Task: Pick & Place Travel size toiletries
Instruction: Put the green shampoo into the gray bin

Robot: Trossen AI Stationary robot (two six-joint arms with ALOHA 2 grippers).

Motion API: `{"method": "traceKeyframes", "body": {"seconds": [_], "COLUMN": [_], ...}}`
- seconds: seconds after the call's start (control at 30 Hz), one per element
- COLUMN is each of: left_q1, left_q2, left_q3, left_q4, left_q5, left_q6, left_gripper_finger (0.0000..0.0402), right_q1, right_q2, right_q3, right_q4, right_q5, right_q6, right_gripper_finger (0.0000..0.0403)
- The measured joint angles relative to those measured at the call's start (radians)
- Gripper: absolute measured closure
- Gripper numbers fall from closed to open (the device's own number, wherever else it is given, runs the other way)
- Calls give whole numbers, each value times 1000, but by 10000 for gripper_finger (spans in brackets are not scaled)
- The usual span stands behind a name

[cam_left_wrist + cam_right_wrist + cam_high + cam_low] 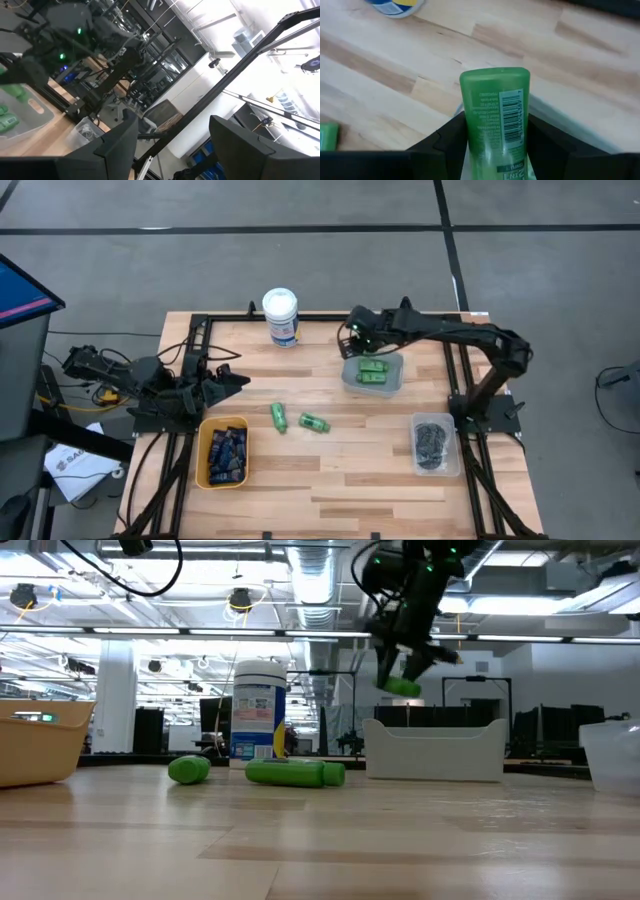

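My right gripper (358,340) is shut on a small green bottle (495,117), held in the air above the far left corner of a clear tray (398,385) that holds other green bottles (372,372). In the low view the held bottle (402,687) hangs clear above the tray's rim (435,726). Two more green bottles (279,417) (314,422) lie on their sides on the table's middle. My left gripper (175,150) waits open at the table's left side (240,380), with nothing between its fingers. My right gripper pinches the green bottle by its two long sides (470,135) between its two fingers (445,145). The fingers come slanting down from above. The bottle's wide end (495,77) sticks out past the fingertips, and the bottle is lifted clear of table and tray.
A tall white canister with a blue label (281,317) stands at the far edge. A yellow bin with dark navy tubes (222,452) sits near left, and a clear bin with dark round tins (435,442) near right. Bare wood lies along the near edge.
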Motion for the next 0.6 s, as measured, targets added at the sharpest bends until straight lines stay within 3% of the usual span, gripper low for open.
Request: {"method": "traceKeyframes", "body": {"seconds": [0.17,0.37,0.6], "left_q1": [0,0,0], "left_q2": [0,0,0], "left_q3": [0,0,0], "left_q4": [0,0,1], "left_q5": [-5,-5,-7], "left_q6": [13,13,13], "left_gripper_finger": [160,160,160], "right_q1": [27,62,83], "right_q2": [1,58,90], "right_q3": [-115,-140,-138], "right_q4": [107,231,206], "right_q5": [15,19,54], "right_q6": [149,246,345], "right_gripper_finger": [236,236,230]}}
